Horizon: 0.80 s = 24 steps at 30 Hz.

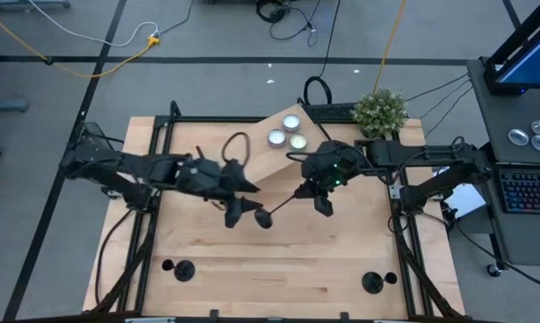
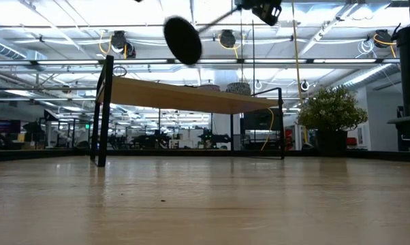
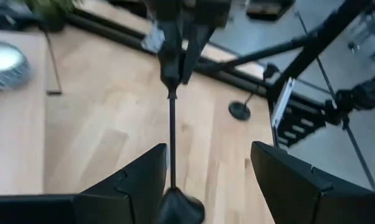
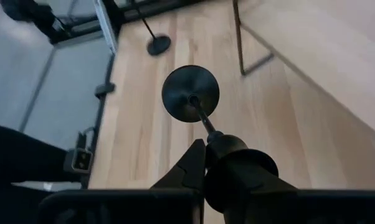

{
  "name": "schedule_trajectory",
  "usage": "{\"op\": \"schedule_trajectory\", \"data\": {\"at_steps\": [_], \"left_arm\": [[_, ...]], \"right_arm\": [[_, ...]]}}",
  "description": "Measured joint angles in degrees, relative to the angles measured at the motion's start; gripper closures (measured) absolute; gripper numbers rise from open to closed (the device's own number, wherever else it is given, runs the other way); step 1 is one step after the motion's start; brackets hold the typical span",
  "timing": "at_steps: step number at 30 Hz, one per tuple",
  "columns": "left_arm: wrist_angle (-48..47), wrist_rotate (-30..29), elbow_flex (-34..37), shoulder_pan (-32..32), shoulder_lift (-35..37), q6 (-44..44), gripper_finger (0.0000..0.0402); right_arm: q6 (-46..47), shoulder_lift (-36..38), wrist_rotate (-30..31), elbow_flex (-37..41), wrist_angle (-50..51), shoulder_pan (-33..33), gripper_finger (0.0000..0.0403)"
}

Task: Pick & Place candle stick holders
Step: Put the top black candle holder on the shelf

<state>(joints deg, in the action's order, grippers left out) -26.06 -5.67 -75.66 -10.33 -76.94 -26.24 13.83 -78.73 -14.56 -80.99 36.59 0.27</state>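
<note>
Near edge of surface (image 1: 279, 287): two candle stick holders stand waiting, one at 7 o'clock (image 1: 183, 269), one at 5 o'clock (image 1: 371, 283).

Centre: third holder (image 1: 279, 205) airborne, lying level, disc base toward left arm. Right tool (image 1: 317, 190) clenched on its cup end. Left tool (image 1: 239, 208) open, fingers astride base, apparently not touching.

Step, as judged: mid-air handover, right carrying. Next calls for left closing on base, right letting go, then placing upright.

Far, 12 o'clock: raised shelf (image 1: 261, 148) with tealights (image 1: 286, 131).

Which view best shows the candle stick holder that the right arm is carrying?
Right wrist view: the held candle stick holder shows base and stem fully, clamped in the right end effector. High view shows it small; low view mainly its base; left wrist view its stem, between open fingers.
</note>
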Motion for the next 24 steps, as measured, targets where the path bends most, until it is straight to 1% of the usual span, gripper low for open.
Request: {"op": "schedule_trajectory", "data": {"at_steps": [2, 6, 12, 18, 21, 24], "left_arm": [[-1.7, 3.1, -1.4, 1.4, -1.9, 0.2, 0.0163], [-1.1, 9.5, -2.8, 3.8, -5.1, 1.3, 0.0163], [-0.1, 16.0, -3.0, 6.2, -8.4, 1.8, 0.0163], [4.4, 20.9, -3.0, 8.0, -11.7, 1.8, 0.0163], [6.3, 21.8, -3.0, 8.8, -13.2, 1.8, 0.0163], [7.5, 24.0, -2.9, 9.6, -14.0, 1.3, 0.0163]], "right_arm": [[-0.5, 0.0, -0.8, 0.0, -1.0, 0.0, 0.0391], [-1.5, 0.0, -0.8, 0.0, -2.2, 0.0, 0.0391], [-2.5, 0.0, -0.8, 0.0, -2.3, 0.0, 0.0391], [-2.8, 0.0, -0.8, 0.0, -3.0, 0.0, 0.0391], [-2.8, 0.1, -0.8, 0.0, -3.0, 0.0, 0.0391], [-2.8, 0.0, -0.8, 0.0, -3.0, 0.0, 0.0391]]}}
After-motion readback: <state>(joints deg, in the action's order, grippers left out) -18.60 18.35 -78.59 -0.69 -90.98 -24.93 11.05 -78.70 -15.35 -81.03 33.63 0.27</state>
